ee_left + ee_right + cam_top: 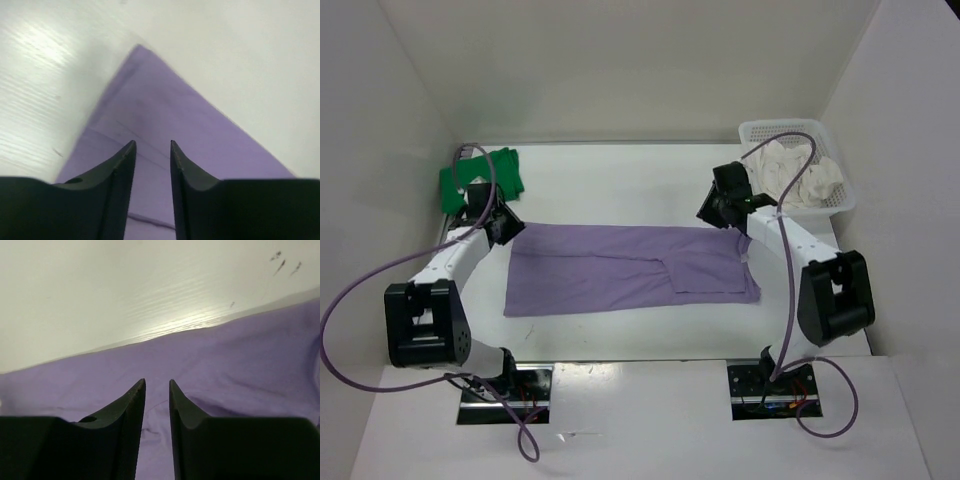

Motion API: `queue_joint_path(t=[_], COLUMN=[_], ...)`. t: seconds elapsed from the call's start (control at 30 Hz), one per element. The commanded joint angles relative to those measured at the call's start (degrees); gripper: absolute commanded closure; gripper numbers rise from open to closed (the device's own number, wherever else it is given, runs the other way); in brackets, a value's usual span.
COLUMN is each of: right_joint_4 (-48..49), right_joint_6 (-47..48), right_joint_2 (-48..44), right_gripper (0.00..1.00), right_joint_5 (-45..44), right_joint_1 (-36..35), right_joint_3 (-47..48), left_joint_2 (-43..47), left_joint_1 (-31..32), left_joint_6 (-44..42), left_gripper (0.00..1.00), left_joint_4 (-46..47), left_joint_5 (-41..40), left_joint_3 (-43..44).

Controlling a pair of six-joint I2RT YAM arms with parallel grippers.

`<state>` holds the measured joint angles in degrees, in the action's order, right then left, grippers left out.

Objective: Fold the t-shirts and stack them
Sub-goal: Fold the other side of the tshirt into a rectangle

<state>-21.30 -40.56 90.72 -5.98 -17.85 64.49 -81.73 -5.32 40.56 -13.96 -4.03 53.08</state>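
A purple t-shirt lies flat on the white table, folded into a wide strip. My left gripper hovers over its far left corner, jaws slightly apart and empty. My right gripper hovers over its far right edge, jaws slightly apart and empty. A folded green t-shirt lies at the far left of the table. White t-shirts are piled in the basket at the far right.
A white plastic basket stands at the back right corner. White walls enclose the table on the left, back and right. Purple cables loop from both arms near the table's sides.
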Motion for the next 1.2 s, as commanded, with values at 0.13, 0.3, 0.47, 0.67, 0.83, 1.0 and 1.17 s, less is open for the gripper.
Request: queue_joint_path(t=[0.13,0.3,0.47,0.67,0.83,1.0,1.17], right_joint_4=[-4.4,-5.3,-5.9,-5.3,-4.8,-4.8,-4.8], right_joint_6=[4.3,5.5,5.5,5.5,5.5,5.5,6.0], right_joint_2=[-11.5,-16.0,-18.6,-19.6,-19.6,-18.6,-18.0], right_gripper=[0.67,0.66,0.65,0.65,0.65,0.61,0.61], right_joint_5=[6.9,8.4,9.7,11.0,12.1,12.7,12.7], right_joint_1=[-0.4,-0.4,-0.4,-0.4,-0.4,-0.4,-0.4], right_joint_3=[-4.0,-8.1,-10.8,-13.2,-13.9,-13.9,-14.4], left_joint_2=[-5.2,-10.3,-12.6,-12.8,-10.3,-10.9,-10.3], left_joint_1=[-6.0,-6.0,-6.0,-6.0,-6.0,-6.0,-6.0], left_joint_6=[3.2,4.4,5.0,6.2,5.1,5.1,3.9], left_gripper=[0.49,0.53,0.57,0.7,0.74,0.77,0.67], left_joint_4=[1.8,1.3,2.4,2.4,2.4,1.8,1.3], left_joint_5=[0.9,0.9,1.8,1.8,1.2,2.1,0.9], left_joint_3=[-2.9,-0.8,-0.8,-0.3,0.3,0.8,0.8])
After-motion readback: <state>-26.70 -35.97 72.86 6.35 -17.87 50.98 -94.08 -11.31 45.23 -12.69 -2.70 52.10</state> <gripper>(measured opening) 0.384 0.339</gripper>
